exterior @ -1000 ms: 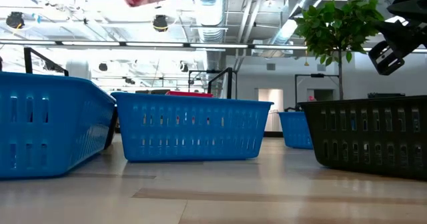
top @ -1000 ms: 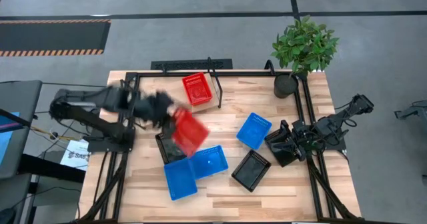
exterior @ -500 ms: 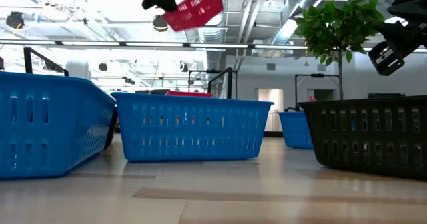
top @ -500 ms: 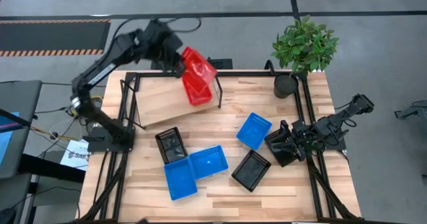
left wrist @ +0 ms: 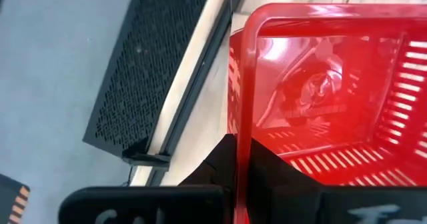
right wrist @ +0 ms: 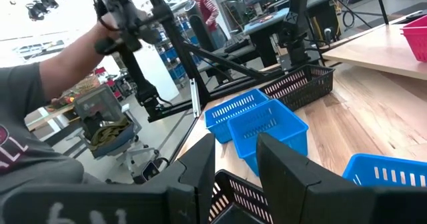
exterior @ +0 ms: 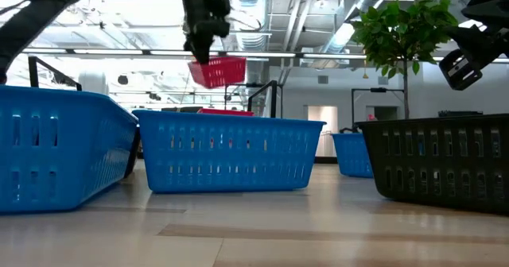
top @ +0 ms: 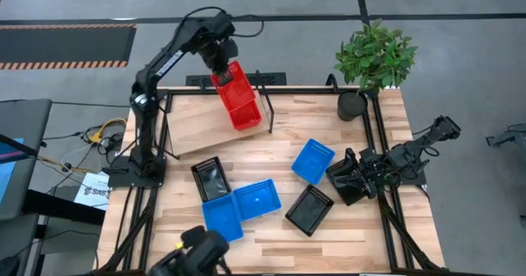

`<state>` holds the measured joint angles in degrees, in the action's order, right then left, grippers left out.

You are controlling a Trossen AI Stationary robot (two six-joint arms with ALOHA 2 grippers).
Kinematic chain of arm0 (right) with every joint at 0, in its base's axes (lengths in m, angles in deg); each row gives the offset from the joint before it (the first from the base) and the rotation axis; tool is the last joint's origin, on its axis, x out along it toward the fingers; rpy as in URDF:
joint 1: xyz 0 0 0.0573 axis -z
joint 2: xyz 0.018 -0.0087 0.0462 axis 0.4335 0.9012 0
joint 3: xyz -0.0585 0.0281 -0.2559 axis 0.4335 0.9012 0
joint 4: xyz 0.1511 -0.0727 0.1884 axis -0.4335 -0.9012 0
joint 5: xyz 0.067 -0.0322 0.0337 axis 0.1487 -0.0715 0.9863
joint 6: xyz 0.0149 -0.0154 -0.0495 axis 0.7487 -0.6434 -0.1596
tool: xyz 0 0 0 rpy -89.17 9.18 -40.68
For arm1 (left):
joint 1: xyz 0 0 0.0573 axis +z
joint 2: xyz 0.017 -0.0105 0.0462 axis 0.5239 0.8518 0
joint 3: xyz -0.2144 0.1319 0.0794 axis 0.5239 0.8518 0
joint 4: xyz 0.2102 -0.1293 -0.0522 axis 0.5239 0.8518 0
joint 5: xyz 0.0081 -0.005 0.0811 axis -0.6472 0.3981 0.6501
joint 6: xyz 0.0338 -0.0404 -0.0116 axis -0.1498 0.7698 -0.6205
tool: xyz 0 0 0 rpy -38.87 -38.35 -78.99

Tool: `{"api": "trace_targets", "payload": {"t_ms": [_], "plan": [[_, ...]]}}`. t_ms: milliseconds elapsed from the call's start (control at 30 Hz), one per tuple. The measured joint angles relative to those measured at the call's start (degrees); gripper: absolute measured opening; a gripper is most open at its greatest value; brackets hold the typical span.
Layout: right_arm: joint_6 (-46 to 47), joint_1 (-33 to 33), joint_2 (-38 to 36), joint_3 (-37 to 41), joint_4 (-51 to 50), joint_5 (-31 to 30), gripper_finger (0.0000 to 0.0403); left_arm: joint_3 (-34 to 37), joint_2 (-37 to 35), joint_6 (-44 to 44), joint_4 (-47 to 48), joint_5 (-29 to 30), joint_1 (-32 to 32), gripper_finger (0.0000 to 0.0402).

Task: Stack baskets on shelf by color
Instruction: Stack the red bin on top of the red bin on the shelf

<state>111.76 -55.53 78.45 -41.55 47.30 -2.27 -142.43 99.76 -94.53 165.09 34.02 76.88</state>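
My left gripper (top: 222, 66) is shut on a red basket (top: 230, 85), held in the air over the far end of the plywood shelf (top: 197, 128). Another red basket (top: 248, 113) rests on the shelf just below it; the low view shows a gap between the held basket (exterior: 216, 71) and the one beneath (exterior: 227, 110). My right gripper (top: 352, 180) waits open at the table's right edge, over a black basket (right wrist: 233, 187). Blue baskets (top: 313, 160) (top: 258, 200) (top: 220, 220) and black baskets (top: 211, 179) (top: 309, 209) lie on the tabletop. My left gripper holds the red basket by one wall at its rim (left wrist: 243, 127), one finger (left wrist: 217, 167) outside the wall and one (left wrist: 283, 177) inside. It comes from above. The basket hangs below the fingers, tilted, lifted clear of the shelf and of the red basket under it.
A potted plant (top: 374, 58) stands at the far right corner of the table. Black frame bars (top: 267, 112) rise beside the shelf's red basket. A dark device (top: 197, 255) shows at the near edge. A person (right wrist: 40, 111) is in the room beyond the table.
My left gripper has carried the red basket up from over the table's middle toward the far edge, swinging over the shelf. It then came down toward the red basket lying there. The held basket has turned about on the way. The right arm has kept still.
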Motion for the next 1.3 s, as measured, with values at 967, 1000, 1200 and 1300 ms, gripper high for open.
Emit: {"api": "trace_targets", "payload": {"t_ms": [967,1000,1200,1300], "plan": [[0.0,0.0,0.0,0.0,0.0,0.0,0.0134,0.4,6.7,-2.2,-0.5,-4.1,-0.2,0.0],[0.0,0.0,0.0,0.0,0.0,0.0,0.0134,0.4,6.7,-1.7,-0.2,-4.1,-0.1,0.0],[0.0,0.0,0.0,0.0,0.0,0.0,0.0134,0.4,6.7,-0.6,-0.1,-4.1,-0.2,0.0],[0.0,0.0,0.0,0.0,0.0,0.0,0.0134,1.2,6.7,-0.1,0.1,-4.1,-0.3,0.0]]}}
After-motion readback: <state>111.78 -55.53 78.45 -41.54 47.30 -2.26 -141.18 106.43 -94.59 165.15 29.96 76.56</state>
